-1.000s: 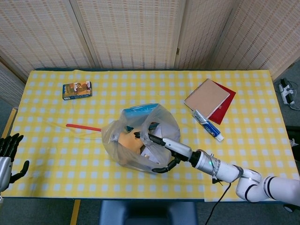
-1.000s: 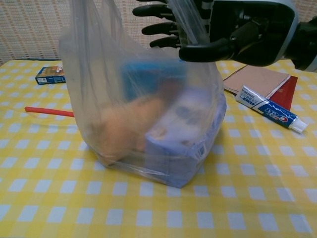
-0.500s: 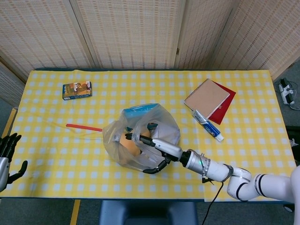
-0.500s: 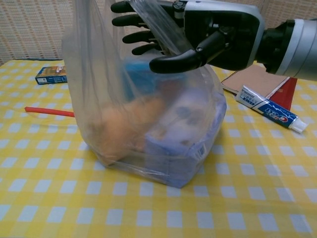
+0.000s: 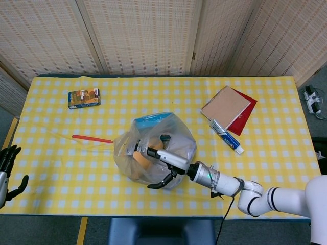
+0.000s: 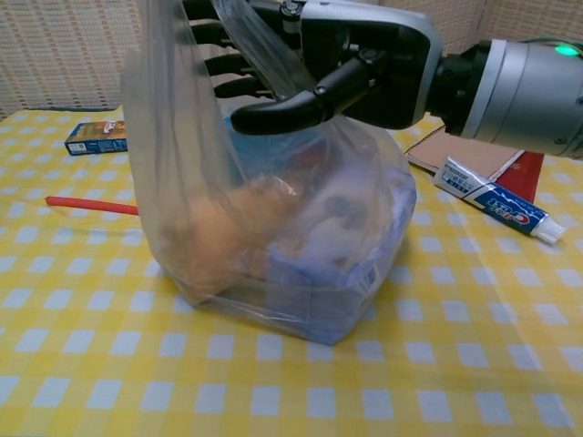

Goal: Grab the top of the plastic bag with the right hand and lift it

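Note:
A clear plastic bag (image 5: 172,133) stands upright mid-table, holding a blue box, an orange item and a pale purple box; in the chest view the bag (image 6: 273,228) fills the middle. My right hand (image 5: 161,166) reaches over the bag's top from the right. Seen from the chest camera, the right hand (image 6: 328,64) has its fingers spread and its thumb stretched out, and the bag's upper film runs between thumb and fingers without being pinched. My left hand (image 5: 7,171) hangs off the table's left edge, fingers apart and empty.
On the yellow checked table (image 5: 61,168) lie a red stick (image 5: 91,139) left of the bag and a small box (image 5: 84,98) at the far left. A toothpaste tube (image 5: 226,137) and a brown notebook (image 5: 226,106) on a red one lie to the right.
My right hand has moved left and nearer the cameras across the bag's top, pushing into the film. The bag's top has shifted slightly. The left hand stayed where it was.

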Controlling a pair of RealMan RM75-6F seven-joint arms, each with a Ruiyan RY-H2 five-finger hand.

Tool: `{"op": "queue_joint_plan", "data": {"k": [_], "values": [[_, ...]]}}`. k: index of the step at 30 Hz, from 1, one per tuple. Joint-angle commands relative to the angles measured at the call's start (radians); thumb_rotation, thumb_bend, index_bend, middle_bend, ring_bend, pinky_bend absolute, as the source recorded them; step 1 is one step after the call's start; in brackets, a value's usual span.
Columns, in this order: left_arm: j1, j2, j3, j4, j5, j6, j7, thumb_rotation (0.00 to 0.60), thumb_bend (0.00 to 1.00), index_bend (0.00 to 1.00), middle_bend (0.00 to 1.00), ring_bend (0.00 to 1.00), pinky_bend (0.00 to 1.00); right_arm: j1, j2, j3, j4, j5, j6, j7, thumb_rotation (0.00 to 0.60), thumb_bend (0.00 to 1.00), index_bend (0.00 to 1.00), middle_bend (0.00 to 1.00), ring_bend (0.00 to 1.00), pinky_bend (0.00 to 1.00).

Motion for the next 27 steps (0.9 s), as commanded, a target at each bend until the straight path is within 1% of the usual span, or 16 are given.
{"op": "queue_joint_plan", "data": {"k": [1,14,27], "values": [[0.001,0.001,0.000,0.000,0.000,0.002,-0.002,0.600,0.46,0.03,0.08,0.06,0.00,0.009,-0.017,0.010,0.013,0.006,-0.001,0.004,0.600,0.26,0.00,0.00,0.00,0.00],[0.006,0.005,-0.003,0.001,0.000,0.010,-0.014,0.600,0.46,0.03,0.08,0.06,0.00,0.047,-0.077,0.036,0.070,0.025,-0.018,0.025,0.600,0.25,0.00,0.00,0.00,0.00],[0.010,0.006,-0.006,0.006,-0.003,0.015,-0.027,0.600,0.46,0.03,0.08,0.06,0.00,0.086,-0.118,0.058,0.075,0.015,-0.006,0.034,0.600,0.24,0.00,0.00,0.00,0.00]]}}
